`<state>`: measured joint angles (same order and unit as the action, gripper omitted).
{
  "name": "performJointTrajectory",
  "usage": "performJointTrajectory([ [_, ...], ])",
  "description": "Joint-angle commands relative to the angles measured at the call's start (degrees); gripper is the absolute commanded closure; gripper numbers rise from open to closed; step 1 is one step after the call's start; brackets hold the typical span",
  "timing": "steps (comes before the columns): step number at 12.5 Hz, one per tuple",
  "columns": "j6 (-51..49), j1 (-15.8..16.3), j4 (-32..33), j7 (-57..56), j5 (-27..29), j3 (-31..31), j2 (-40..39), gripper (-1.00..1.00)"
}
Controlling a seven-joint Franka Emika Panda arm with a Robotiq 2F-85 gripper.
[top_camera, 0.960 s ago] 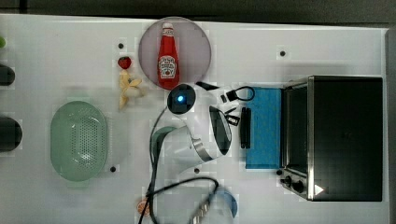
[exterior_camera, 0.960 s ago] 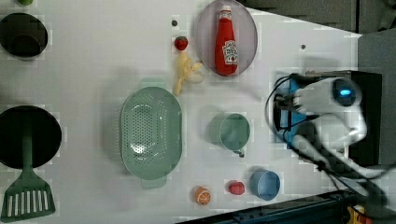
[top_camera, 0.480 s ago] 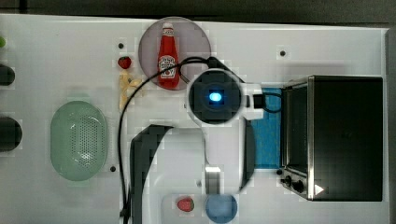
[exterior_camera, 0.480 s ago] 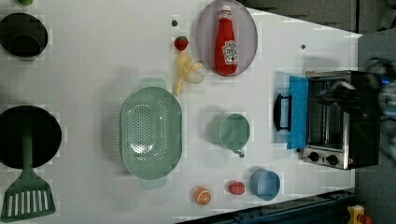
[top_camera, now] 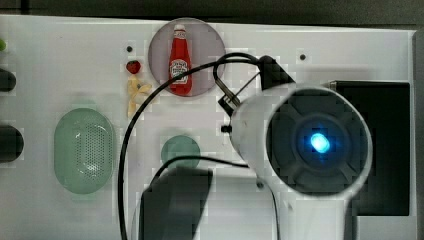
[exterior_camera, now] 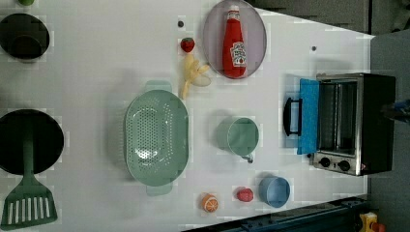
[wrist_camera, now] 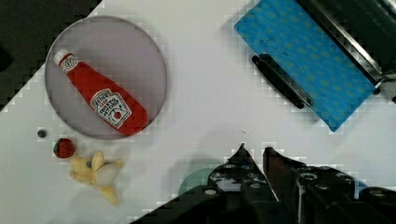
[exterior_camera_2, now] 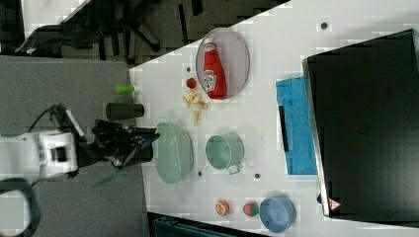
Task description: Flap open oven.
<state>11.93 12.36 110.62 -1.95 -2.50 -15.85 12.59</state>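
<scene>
White table [exterior_camera: 96, 58], dark floor around it. The oven [exterior_camera: 360, 123] sits by the table's edge on the left view's right, its blue door [exterior_camera: 308, 116] flapped down flat, handle [exterior_camera: 291, 116] pointing toward the cup [exterior_camera: 242, 137]. Bare table lies between door and cup, and more beyond the plate [exterior_camera: 212, 29] holding the ketchup [exterior_camera: 234, 42]. The colander [exterior_camera: 155, 137] fills the middle; the blue bowl [exterior_camera: 274, 191] and two small fruits sit near the left view's bottom edge. In the wrist view the gripper [wrist_camera: 254, 154] hangs well above the table, its fingers [wrist_camera: 240, 156] narrowly parted, holding nothing.
</scene>
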Motion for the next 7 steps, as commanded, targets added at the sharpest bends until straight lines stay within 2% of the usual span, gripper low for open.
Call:
performJointTrajectory([
  [1,-4.3,0.6,-1.7,6.3,0.0,-0.2,1.2,0.65],
  [3,-9.6,0.6,-3.0,11.3,-0.2,-0.3,1.7,0.65],
  [7,-11.4,0.4,-3.2,11.5,-0.4,-0.7,1.7,0.65],
])
